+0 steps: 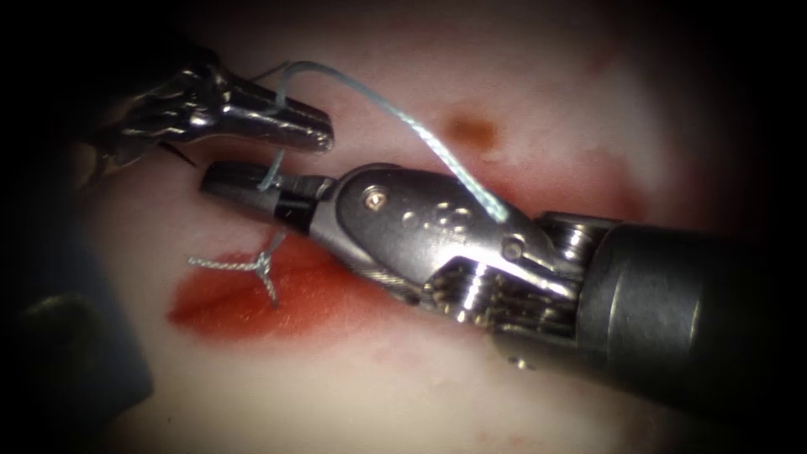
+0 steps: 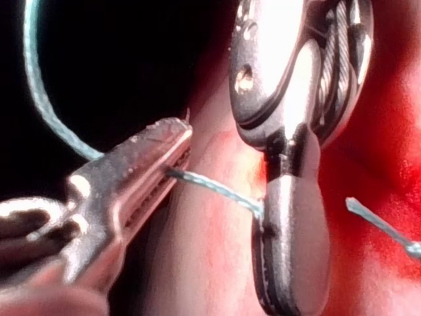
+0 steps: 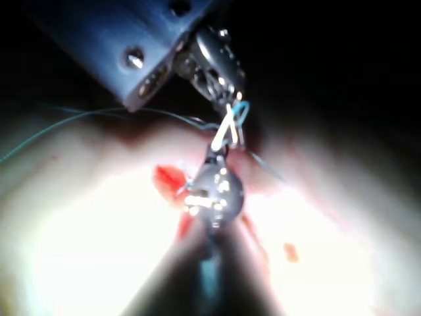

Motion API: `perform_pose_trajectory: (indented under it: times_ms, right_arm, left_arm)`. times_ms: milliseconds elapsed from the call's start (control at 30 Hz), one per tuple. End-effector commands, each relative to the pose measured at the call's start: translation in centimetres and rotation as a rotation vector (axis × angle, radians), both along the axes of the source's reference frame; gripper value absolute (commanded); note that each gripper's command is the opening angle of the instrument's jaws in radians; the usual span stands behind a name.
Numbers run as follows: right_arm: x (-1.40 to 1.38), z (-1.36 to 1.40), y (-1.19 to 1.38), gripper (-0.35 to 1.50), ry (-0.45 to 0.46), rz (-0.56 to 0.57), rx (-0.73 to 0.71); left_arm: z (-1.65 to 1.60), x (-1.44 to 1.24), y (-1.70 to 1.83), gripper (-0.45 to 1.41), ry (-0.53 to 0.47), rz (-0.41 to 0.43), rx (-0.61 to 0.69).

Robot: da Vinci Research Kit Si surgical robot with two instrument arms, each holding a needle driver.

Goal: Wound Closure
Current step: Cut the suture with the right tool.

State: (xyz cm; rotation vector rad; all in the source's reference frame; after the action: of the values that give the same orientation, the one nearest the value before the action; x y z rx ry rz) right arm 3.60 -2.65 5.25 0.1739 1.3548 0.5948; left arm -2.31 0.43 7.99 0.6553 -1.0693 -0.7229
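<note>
Nearest, the right tool (image 1: 244,187) is clamped on the thread (image 1: 403,113), the left tool (image 1: 303,126) pinches it just beyond, above the cut (image 1: 252,298); limp and slippery, it is judged best gripped mid-strand.

A surgical training bench: pale, red-stained slab of pork tissue (image 1: 538,101) with a knotted blue-green braided thread (image 1: 262,267) on its cut.

You have no text, label, brand, number or sign to read here: nothing legible stands on either tool, the thread or the tissue in any view.
</note>
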Motion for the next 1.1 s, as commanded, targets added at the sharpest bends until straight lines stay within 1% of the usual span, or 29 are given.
perform_pose_trajectory:
  times_ms: [33,167,300,333,433,467,533,567,600,667,700,767,800,833,900,967,1000,1033,1067,1100]
  right_arm:
    - [0.04,-0.07,0.12,-0.35,0.002,0.02,-0.003]
    - [-0.14,-0.11,0.17,-0.35,0.0,0.061,-0.003]
    - [-0.41,-0.17,0.23,-0.35,-0.018,0.102,0.003]
    - [-0.48,-0.18,0.24,-0.35,-0.019,0.112,0.005]
    - [-0.68,-0.23,0.28,-0.35,-0.029,0.134,0.012]
    - [-0.74,-0.24,0.28,-0.35,-0.033,0.144,0.013]
    - [-0.86,-0.26,0.3,-0.35,-0.043,0.165,0.017]
    - [-0.91,-0.27,0.3,-0.35,-0.048,0.173,0.018]
    - [-0.95,-0.27,0.3,-0.35,-0.051,0.18,0.019]
    - [-1.05,-0.29,0.31,-0.35,-0.06,0.197,0.021]
    - [-1.08,-0.29,0.32,-0.35,-0.064,0.205,0.022]
    - [-1.12,-0.3,0.33,-0.35,-0.073,0.222,0.024]
    - [-1.13,-0.3,0.33,-0.35,-0.074,0.224,0.024]
    - [-1.14,-0.3,0.33,-0.35,-0.074,0.225,0.025]
    - [-1.13,-0.3,0.32,-0.35,-0.073,0.225,0.026]
    - [-1.11,-0.3,0.31,-0.35,-0.07,0.218,0.026]
    - [-1.09,-0.3,0.3,-0.35,-0.071,0.22,0.026]
    - [-1.07,-0.31,0.29,-0.35,-0.069,0.217,0.026]
    - [-1.05,-0.31,0.28,-0.35,-0.069,0.216,0.027]
    - [-1.03,-0.31,0.27,-0.35,-0.068,0.216,0.027]
  left_arm:
    - [-0.05,0.0,0.12,-0.45,0.001,-0.006,-0.008]
    - [-0.1,0.13,0.12,-0.45,0.001,-0.017,-0.008]
    - [-0.18,0.23,0.13,-0.45,0.023,-0.015,-0.002]
    - [-0.19,0.25,0.1,-0.45,0.044,-0.015,0.03]
    - [-0.14,0.31,-0.08,-0.45,0.132,0.065,0.132]
    - [-0.09,0.34,-0.19,-0.45,0.172,0.13,0.158]
    - [0.02,0.39,-0.35,-0.45,0.234,0.211,0.2]
    - [0.07,0.42,-0.43,-0.45,0.268,0.238,0.237]
    - [0.14,0.47,-0.53,-0.45,0.295,0.294,0.27]
    - [0.21,0.57,-0.68,-0.45,0.34,0.372,0.314]
    - [0.24,0.63,-0.77,-0.45,0.375,0.42,0.362]
    - [0.26,0.72,-0.91,-0.45,0.431,0.452,0.444]
    - [0.27,0.78,-1.01,-0.45,0.484,0.464,0.531]
    - [0.29,0.81,-1.07,-0.45,0.516,0.465,0.575]
    - [0.37,0.85,-1.23,-0.45,0.509,0.467,0.657]
    - [0.44,0.82,-1.27,-0.45,0.504,0.45,0.761]
    - [0.46,0.79,-1.26,-0.45,0.487,0.459,0.796]
    - [0.46,0.77,-1.26,-0.45,0.496,0.447,0.828]
    - [0.46,0.75,-1.26,-0.42,0.52,0.426,0.859]
    - [0.44,0.73,-1.26,0.09,0.534,0.397,0.885]
